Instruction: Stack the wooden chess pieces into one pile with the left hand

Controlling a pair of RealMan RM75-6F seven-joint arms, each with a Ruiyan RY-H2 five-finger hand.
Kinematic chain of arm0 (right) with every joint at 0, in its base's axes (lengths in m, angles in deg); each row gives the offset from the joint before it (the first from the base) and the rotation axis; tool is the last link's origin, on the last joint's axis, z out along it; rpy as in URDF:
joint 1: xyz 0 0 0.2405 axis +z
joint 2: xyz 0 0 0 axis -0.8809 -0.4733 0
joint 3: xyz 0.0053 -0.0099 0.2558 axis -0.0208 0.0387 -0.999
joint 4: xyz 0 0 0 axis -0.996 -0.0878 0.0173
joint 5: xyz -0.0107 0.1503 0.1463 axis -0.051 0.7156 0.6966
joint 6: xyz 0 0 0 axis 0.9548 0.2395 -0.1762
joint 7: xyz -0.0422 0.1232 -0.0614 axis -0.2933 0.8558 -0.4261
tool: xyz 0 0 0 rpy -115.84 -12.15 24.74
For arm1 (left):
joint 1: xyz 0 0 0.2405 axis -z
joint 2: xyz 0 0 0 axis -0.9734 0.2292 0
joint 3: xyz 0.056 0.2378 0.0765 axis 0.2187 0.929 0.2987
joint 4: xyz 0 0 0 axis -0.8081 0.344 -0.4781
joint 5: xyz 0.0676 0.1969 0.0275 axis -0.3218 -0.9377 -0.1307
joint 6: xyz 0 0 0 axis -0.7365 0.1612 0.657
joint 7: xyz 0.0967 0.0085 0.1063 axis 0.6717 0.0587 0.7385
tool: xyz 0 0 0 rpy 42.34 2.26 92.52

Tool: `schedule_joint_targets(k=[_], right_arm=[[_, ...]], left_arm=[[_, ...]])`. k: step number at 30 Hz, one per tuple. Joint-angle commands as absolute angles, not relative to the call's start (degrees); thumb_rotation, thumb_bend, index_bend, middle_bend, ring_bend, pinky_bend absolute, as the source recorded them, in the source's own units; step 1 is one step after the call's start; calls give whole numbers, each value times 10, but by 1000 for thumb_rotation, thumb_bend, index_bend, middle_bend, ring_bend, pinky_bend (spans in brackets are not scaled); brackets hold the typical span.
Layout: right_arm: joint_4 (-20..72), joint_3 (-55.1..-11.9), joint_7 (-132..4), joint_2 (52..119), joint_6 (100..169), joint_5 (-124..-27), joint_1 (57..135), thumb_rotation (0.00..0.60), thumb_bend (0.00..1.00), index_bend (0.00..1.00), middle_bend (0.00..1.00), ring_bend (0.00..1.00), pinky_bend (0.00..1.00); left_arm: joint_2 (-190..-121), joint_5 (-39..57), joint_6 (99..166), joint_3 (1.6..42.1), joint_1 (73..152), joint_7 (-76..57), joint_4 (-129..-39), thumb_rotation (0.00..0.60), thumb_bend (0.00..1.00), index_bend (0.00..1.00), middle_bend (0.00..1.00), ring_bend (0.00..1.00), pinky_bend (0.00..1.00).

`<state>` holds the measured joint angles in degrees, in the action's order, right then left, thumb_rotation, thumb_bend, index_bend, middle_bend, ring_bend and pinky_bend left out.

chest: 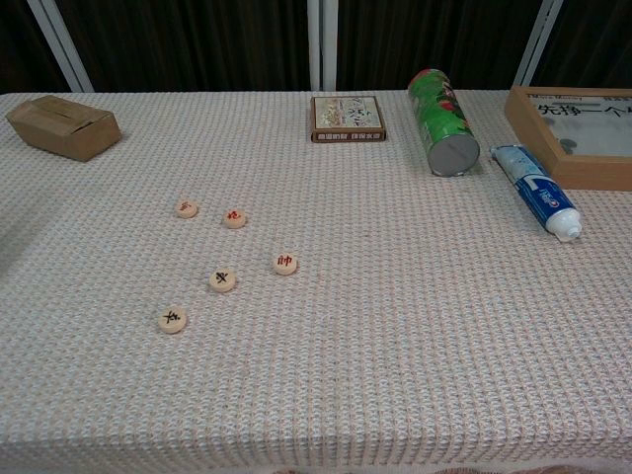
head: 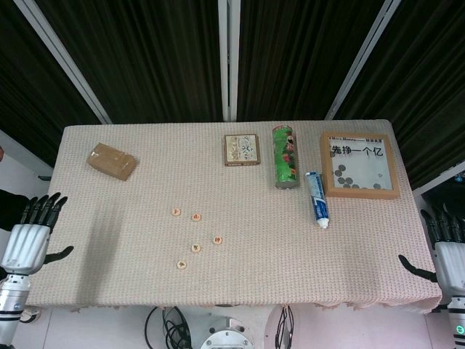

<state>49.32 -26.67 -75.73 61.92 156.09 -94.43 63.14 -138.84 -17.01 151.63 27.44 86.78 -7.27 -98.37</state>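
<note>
you've got five wooden chess pieces (chest: 235, 219) lying flat and apart on the cloth-covered table (head: 109, 247), left of centre near the front edge, none stacked yet. your left hand (head: 30, 234) hangs off the table's left edge, fingers spread, holding nothing; right hand (head: 445, 251) does the same off the right edge. further back there's one brown cardboard box (chest: 63, 125), one small card box (chest: 347, 118), one green can (chest: 442, 121) on its side, one toothpaste tube (chest: 535, 195) and one wooden frame (chest: 573, 133), all well apart from the pieces.
</note>
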Motion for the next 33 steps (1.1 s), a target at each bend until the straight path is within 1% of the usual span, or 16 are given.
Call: schedule_joint_targets(k=[1, 8, 13, 16, 19, 28, 30, 33], right_arm=[[492, -267, -758, 621, 1562, -947, 632, 382, 156, 0, 0, 0, 0], [490, -266, -747, 621, 1564, -951, 630, 382, 156, 0, 0, 0, 0], [489, -269, -742, 619, 1557, -947, 634, 382, 156, 0, 0, 0, 0], [489, -272, -741, 618, 1550, -944, 639, 383, 156, 0, 0, 0, 0], [489, -273, -745, 618, 1539, -942, 646, 388, 156, 0, 0, 0, 0], [480, -273, -740, 622, 1529, -939, 651, 412, 156, 0, 0, 0, 0], [480, -272, -736, 622, 1529, -939, 650, 413, 156, 0, 0, 0, 0], [481, -270, -724, 623, 1525, -943, 652, 415, 155, 0, 0, 0, 0]], left_arm=[[-1389, -171, 1516, 276, 867, -71, -985, 600, 0, 34, 8, 0, 0], [-1390, -175, 1528, 280, 859, -60, -994, 600, 0, 33, 8, 0, 0], [-1384, -178, 1524, 285, 857, -56, -1017, 600, 0, 33, 8, 0, 0], [-1380, -173, 1511, 290, 858, -61, -1035, 600, 0, 33, 8, 0, 0], [-1378, -156, 1492, 294, 859, -34, -1046, 600, 0, 34, 9, 0, 0], [-1397, -147, 1449, 293, 880, -30, -1059, 600, 0, 34, 16, 0, 0], [-1404, -135, 1437, 288, 887, -11, -1076, 600, 0, 48, 30, 0, 0], [-1424, -125, 1413, 281, 905, 13, -1117, 600, 0, 99, 60, 0, 0]])
